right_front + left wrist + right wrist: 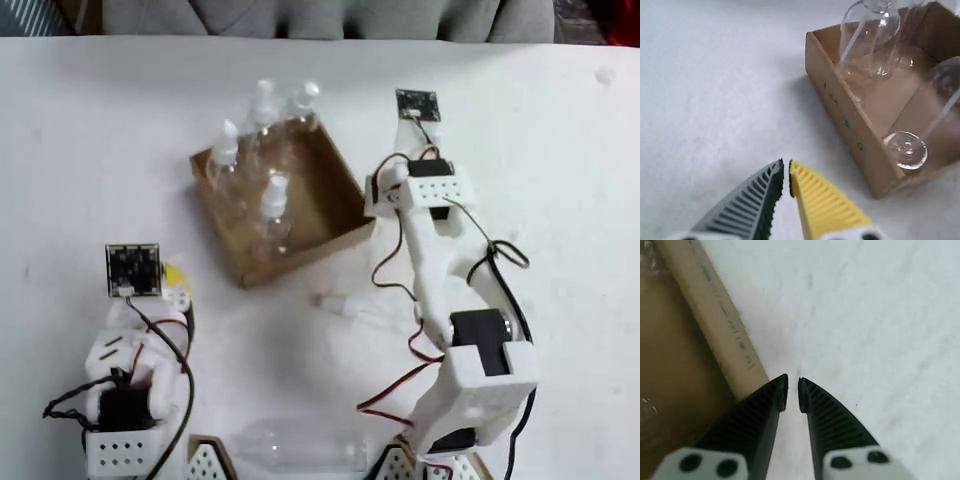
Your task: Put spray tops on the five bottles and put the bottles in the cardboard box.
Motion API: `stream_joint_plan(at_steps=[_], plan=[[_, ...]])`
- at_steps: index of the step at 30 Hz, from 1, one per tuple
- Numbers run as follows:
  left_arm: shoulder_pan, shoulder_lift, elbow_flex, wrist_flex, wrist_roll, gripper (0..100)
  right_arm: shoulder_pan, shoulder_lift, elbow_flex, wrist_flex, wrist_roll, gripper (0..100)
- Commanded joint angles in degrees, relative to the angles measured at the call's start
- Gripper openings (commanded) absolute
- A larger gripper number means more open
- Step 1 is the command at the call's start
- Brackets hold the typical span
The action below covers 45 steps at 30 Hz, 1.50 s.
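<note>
The cardboard box sits mid-table with several clear bottles standing in it, each with a white spray top. One more clear bottle lies on its side at the near edge, between the arm bases. A loose spray top lies on the table just in front of the box. My right gripper hangs shut and empty over the table beside the box wall; the right arm stands at the box's right side. My left gripper is shut and empty, low at the near left, pointing toward the box.
White tabletop all round. Red and black cables trail from the right arm near the loose spray top. The arm bases stand along the near edge.
</note>
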Motion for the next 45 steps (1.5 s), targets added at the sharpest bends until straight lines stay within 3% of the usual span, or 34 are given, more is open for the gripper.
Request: stream_joint_plan(at_steps=[1,17,28,38,45], plan=[[-0.5,-0.7,-0.1,-2.1,-0.7,2,-3.0,-1.5,-0.2,3.6,0.2,1.6],[-0.5,-0.7,-0.1,-2.1,-0.7,2,-8.2,-10.1,0.3,14.6,0.2,1.6],[-0.5,-0.7,-0.1,-2.0,-0.7,2,-5.8,-13.5,0.3,23.3,0.7,1.6],[-0.5,-0.7,-0.1,-1.8,-0.7,2,-5.8,-21.5,0.6,40.0,28.2,1.7],[-0.5,-0.7,-0.1,-1.8,-0.7,2,-7.4,-31.8,15.6,41.5,44.6,1.8]])
